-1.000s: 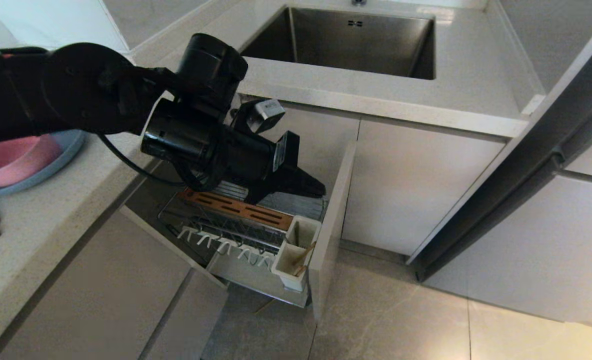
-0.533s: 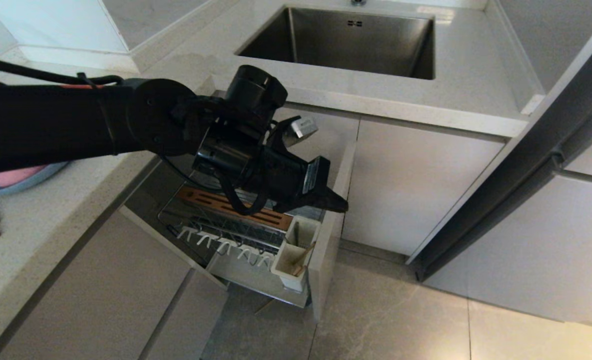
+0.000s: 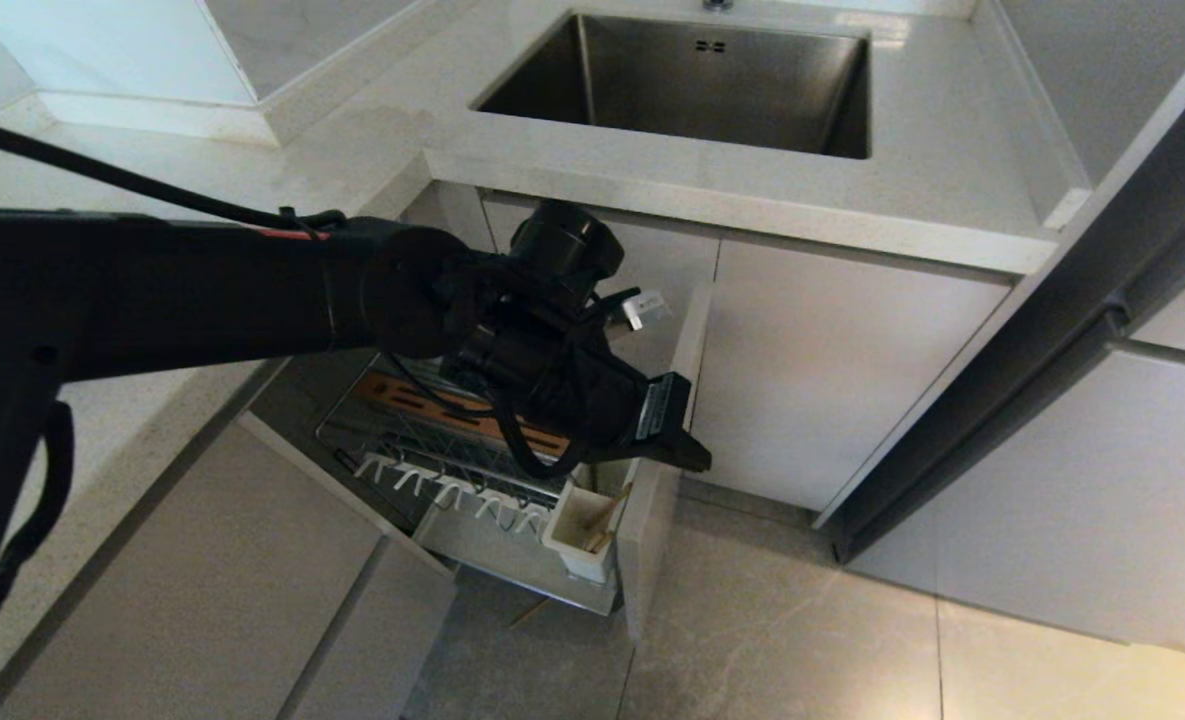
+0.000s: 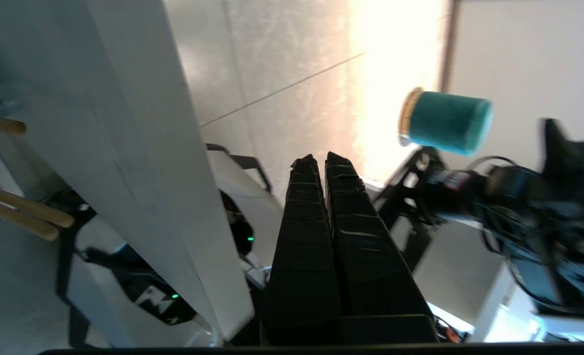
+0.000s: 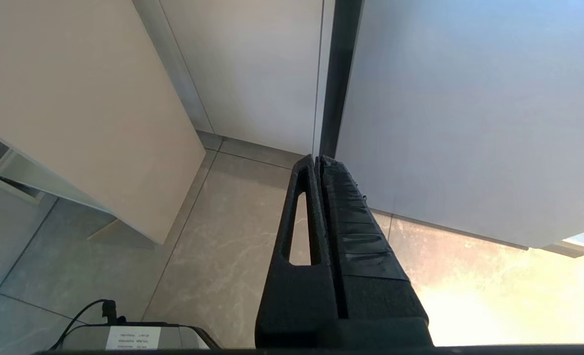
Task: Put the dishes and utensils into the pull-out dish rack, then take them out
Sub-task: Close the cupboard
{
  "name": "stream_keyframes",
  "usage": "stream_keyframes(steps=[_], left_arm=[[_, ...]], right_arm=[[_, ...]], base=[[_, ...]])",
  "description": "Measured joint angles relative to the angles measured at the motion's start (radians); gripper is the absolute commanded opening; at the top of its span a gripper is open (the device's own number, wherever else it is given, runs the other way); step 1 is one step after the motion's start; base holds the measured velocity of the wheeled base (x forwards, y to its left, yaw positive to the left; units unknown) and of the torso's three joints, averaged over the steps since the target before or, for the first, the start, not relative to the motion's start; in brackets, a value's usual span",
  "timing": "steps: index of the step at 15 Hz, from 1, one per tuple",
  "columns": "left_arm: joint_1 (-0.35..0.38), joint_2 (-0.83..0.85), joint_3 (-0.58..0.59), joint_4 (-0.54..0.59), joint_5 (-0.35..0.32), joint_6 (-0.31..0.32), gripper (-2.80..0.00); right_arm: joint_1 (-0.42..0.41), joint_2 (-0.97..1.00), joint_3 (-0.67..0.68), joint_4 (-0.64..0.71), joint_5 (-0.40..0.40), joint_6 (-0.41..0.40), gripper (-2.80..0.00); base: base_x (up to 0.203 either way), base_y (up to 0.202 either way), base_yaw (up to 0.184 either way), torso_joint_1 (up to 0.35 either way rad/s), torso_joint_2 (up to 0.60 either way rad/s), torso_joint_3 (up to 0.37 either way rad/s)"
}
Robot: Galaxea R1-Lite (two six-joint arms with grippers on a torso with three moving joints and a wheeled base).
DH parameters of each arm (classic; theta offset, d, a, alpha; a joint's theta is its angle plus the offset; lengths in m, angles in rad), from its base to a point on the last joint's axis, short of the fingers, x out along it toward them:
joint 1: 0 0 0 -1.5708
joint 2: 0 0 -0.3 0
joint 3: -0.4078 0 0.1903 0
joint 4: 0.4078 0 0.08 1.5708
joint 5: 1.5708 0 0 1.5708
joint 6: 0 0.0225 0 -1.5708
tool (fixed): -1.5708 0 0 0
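Chopsticks [image 3: 607, 515] tilted in utensil cup [image 3: 577, 535]

The right pincer [image 5: 316, 160] is seen pressed closed, hanging above a grey tiled floor [image 5: 213, 256], with pale cabinet doors [image 5: 75, 98] beyond.

The left arm [image 3: 202, 300] reaches farther right and lower than a second ago, when it hung over the brown wooden strip [image 3: 422, 400]. The left gripper [image 3: 697, 462] now sits at the right end of the pull-out dish rack [image 3: 452, 470], its tip past the top edge of the beige front panel [image 3: 652, 500] and just above the white utensil cup [image 3: 577, 530], with its fingers [image 4: 311, 197] pressed together as before. The arm's dark bulk now hides the pink bowl and blue plate that showed on the table [image 3: 102, 440] at the left earlier, and covers more of the wooden strip.
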Motion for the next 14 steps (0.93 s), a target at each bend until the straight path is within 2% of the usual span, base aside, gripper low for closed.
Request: stream_keyframes(steps=[3,5,10,14], left_arm=[[-0.016,0.026,0.005,-0.018,0.076,0.006,-2.8],[-0.024,0.037,0.014,-0.035,0.139,0.032,-2.8],[-0.04,0.038,0.02,-0.044,0.275,0.036,-2.8],[-0.042,0.024,0.019,-0.041,0.323,0.04,-2.8]], right_arm=[[0.0,0.0,0.0,0.0,0.0,0.0,-2.8],[0.0,0.0,0.0,0.0,0.0,0.0,-2.8],[0.0,0.0,0.0,0.0,0.0,0.0,-2.8],[0.0,0.0,0.0,0.0,0.0,0.0,-2.8]], base=[[0.0,0.0,0.0,0.0,0.0,0.0],[0.0,0.0,0.0,0.0,0.0,0.0],[0.0,0.0,0.0,0.0,0.0,0.0],[0.0,0.0,0.0,0.0,0.0,0.0]])
